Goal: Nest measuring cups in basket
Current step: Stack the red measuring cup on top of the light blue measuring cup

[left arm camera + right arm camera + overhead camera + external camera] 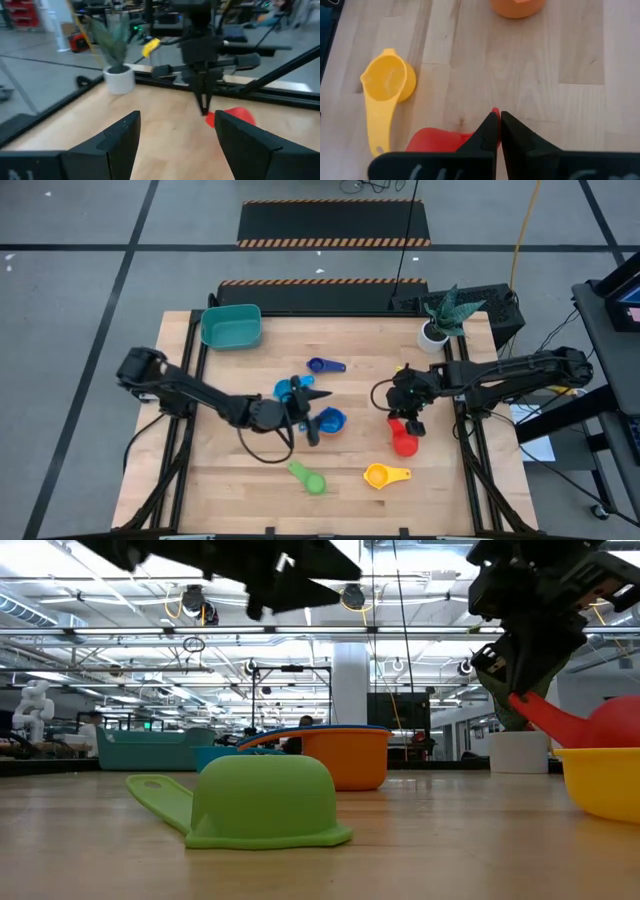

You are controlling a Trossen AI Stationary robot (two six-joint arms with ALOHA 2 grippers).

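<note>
the right gripper (pixel 410 418) was pinched shut on the handle of the red cup (pixel 404 442) near the right-centre of the table (pixel 240 490), its fingers closed tight with a sliver of red plastic showing between the tips in the right wrist view. the left gripper (pixel 312 427) hung open and empty over the middle of the table, beside the blue cup (pixel 331 421), with the light blue cup (pixel 288 389) and the dark blue cup (pixel 325 365) just beyond it toward the basket (pixel 232 326). that teal basket sat at the far left corner, well apart from every cup and with nothing visible inside. the yellow cup (pixel 384 475) and the green cup (pixel 308 477) lay near the front edge; an orange cup (pixel 345 756) showed in the low view, behind the green one. a small white plant pot (pixel 434 333) stood at the far right corner. to do this step well, the right arm probably needed to lift the red cup straight up before travelling — a grip on a thin flat handle lets the bowl swing or twist. it would do best to carry it level, keep clear of the left arm in the centre, and set it down upright so smaller cups could drop in. i judged the task barely begun.
</note>
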